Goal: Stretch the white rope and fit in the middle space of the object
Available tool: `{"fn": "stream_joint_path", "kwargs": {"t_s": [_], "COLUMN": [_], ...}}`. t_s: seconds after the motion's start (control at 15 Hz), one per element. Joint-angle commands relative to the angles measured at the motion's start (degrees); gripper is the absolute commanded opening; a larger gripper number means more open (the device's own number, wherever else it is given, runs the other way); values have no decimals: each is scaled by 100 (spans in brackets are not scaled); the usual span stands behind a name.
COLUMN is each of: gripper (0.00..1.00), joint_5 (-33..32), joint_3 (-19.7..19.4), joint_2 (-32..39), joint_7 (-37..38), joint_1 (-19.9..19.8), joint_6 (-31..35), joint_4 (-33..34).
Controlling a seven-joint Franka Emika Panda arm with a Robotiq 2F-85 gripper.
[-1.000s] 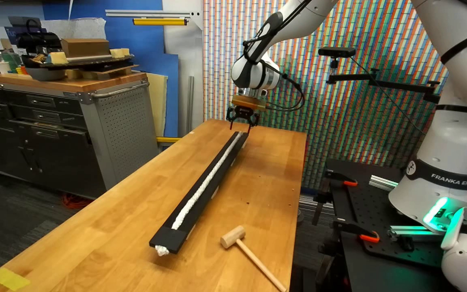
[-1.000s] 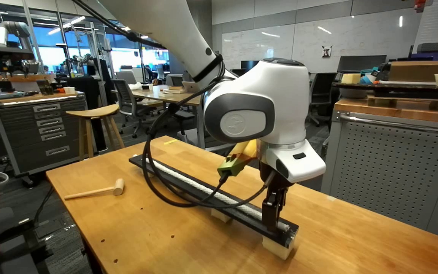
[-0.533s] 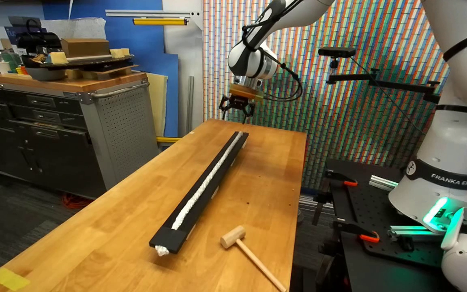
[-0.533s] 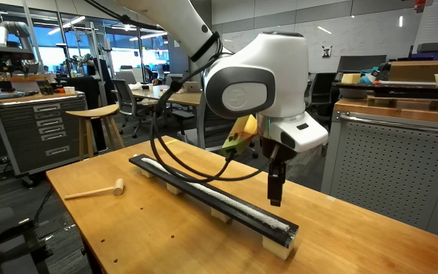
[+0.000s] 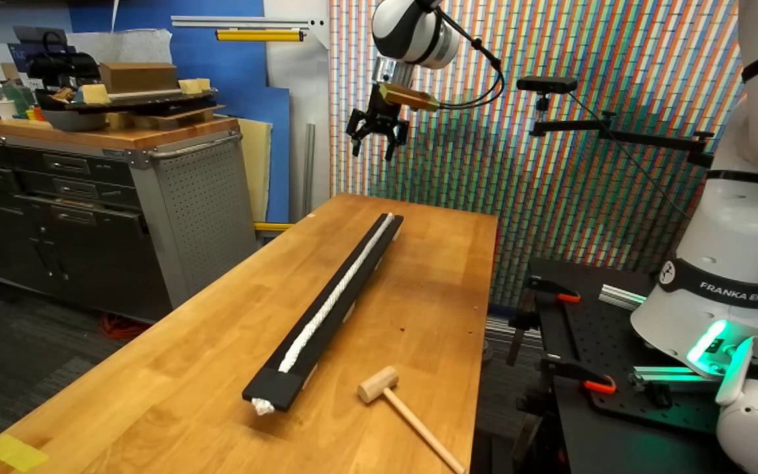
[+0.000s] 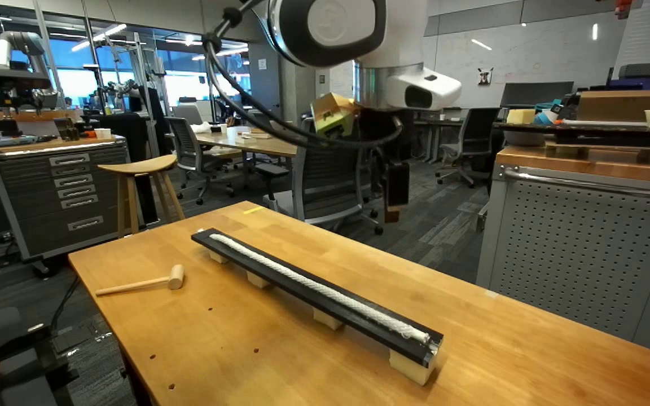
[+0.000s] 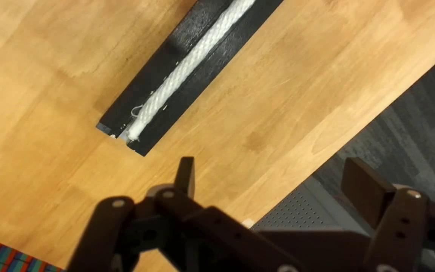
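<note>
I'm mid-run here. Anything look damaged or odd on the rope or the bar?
Yes, minor: in the wrist view, a loose thread loops off the white rope near its end, suggesting fraying, and pale specks dot the black bar beside it. Otherwise the rope lies along the bar's middle.

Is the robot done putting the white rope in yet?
Yes, I think! Done: the twisted white rope lies stretched down the middle of the long, narrow, grooved black bar. In hand: nothing, as the black two-fingered gripper hangs open, apart from both. Left: nothing, it seems, though I can't tell how snugly the rope's frayed end sits.
</note>
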Motion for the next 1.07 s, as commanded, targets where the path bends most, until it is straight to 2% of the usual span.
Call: {"fn": "stream_joint_path", "kwargs": {"t_s": [0.0,0.53,0.8,1.0], "gripper": [100,100,100,100], "joint_5": [-315,-1361,-1733,-1950], "joint_3": [97,236,276,309], "joint_2": [-820,-2223,-2871,-3445], "joint_7": [-662,-1666,-1762,-1633], "joint_1": [156,586,697,704], "joint_6": [-450,-1705,-1895,-1758], "joint_4": [-543,-1449,-1876,-2348]}}
